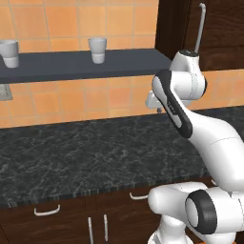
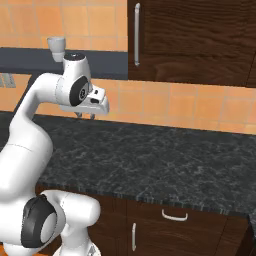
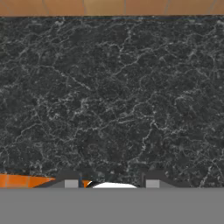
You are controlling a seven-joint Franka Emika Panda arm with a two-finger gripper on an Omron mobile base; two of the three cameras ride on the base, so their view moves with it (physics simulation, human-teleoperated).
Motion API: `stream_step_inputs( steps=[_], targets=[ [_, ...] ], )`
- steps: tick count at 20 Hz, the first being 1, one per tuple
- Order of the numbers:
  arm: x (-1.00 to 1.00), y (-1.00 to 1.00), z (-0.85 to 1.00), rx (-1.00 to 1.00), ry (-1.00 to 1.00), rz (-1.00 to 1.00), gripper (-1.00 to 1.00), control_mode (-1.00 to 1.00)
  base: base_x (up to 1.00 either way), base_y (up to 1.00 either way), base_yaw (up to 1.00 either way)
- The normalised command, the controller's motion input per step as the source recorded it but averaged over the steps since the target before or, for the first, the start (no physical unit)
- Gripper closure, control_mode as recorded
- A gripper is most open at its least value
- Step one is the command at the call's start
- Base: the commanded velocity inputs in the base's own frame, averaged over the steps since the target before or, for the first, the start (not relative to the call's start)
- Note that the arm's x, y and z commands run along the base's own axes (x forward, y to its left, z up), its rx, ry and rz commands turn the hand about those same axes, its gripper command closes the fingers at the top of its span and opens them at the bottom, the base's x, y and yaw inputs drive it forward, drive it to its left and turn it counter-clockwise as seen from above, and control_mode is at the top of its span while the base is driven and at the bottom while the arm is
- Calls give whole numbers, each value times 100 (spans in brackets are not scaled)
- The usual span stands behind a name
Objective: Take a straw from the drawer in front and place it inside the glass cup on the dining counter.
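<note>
My gripper point(image 2: 85, 116) hangs a little above the black speckled granite counter point(image 2: 165, 160), pointing down, near the counter's front edge. In the hand view its two dark fingertips point(image 3: 70, 181) stand well apart with nothing between them, so the gripper point(image 3: 111, 183) is open over bare granite. From the left base view the gripper point(image 1: 159, 109) sits just behind the arm's elbow. Below the counter edge, dark brown drawer fronts with short silver handles point(image 1: 46, 210) point(image 2: 174, 216) are closed. The straw is hidden. The glass cup and the dining counter are out of view.
A dark wall shelf point(image 1: 71, 64) carries opaque white cups point(image 1: 97, 50) point(image 1: 8, 53) point(image 2: 56, 47). A dark wooden upper cabinet point(image 2: 195, 35) with a vertical handle hangs at the right. Lower cabinet doors with vertical handles point(image 1: 97, 228) sit under the drawers.
</note>
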Motion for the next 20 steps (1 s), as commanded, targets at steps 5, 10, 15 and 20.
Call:
stream_step_inputs(
  steps=[5,10,15,20],
  targets=[
    [0,0,0,0,0,0,-100,100,-26,12,0],
    [0,0,0,0,0,0,-100,100,-44,45,-30],
    [0,0,0,0,0,0,-100,100,0,79,-57],
    [0,0,0,0,0,0,-100,100,0,73,-61]
  ],
)
